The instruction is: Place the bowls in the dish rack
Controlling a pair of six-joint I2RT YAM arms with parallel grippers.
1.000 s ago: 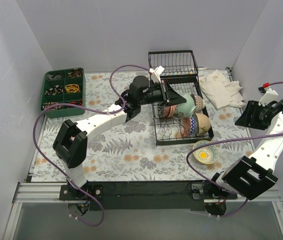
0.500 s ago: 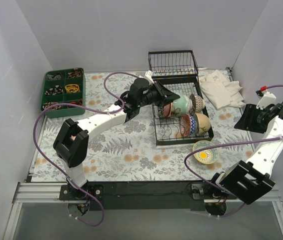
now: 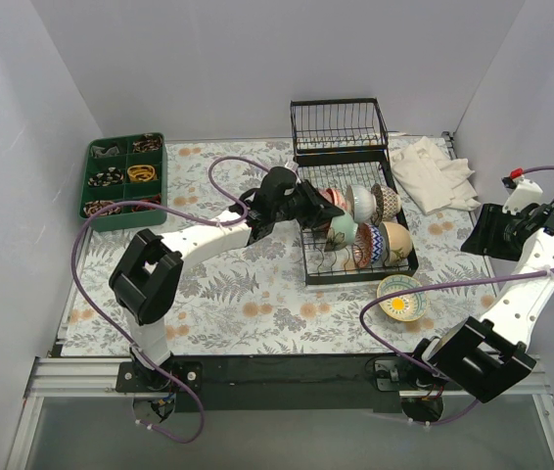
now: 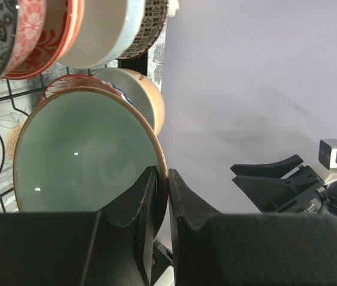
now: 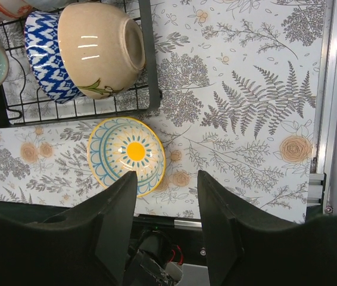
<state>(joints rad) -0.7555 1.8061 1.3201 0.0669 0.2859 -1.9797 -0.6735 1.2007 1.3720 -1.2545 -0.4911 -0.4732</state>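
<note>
The left gripper (image 4: 161,179) is clamping the rim of the pale green bowl (image 4: 88,152). One finger is sitting inside the lip and one outside, with the jaws nearly together on the thin wall. The bowl is hanging tilted on edge over the near row of the dish rack (image 3: 360,278), just beside the bowls standing there. The right gripper (image 5: 168,176) is hovering with jaws apart and holding nothing, off to the right of the rack above the bench (image 5: 258,119).

For a clean placement, judged from this pose:
- Hold the bowl on edge while aligning its rim with a free gap between prongs.
- Lower it until the wires are carrying the weight before releasing.
- Descend straight. The neighbouring bowls are sitting close, so a sideways approach is risking a knock.
- Open only slightly, then withdraw along the finger line so that the inner finger is not dragging the lip.

The left wrist view is showing the grip itself and the bowl's glazed interior, but not the prongs beneath. The top view is showing the bowl's place in the rack, though the fingers there are too small to read. The right wrist view is giving the clearest look at the blue-patterned bowl (image 5: 40,53) and the cream bowl (image 5: 100,47) at the row's end. It is also showing a yellow-centred bowl (image 5: 127,155) lying on the bench just outside the rack, not yet loaded.
</note>
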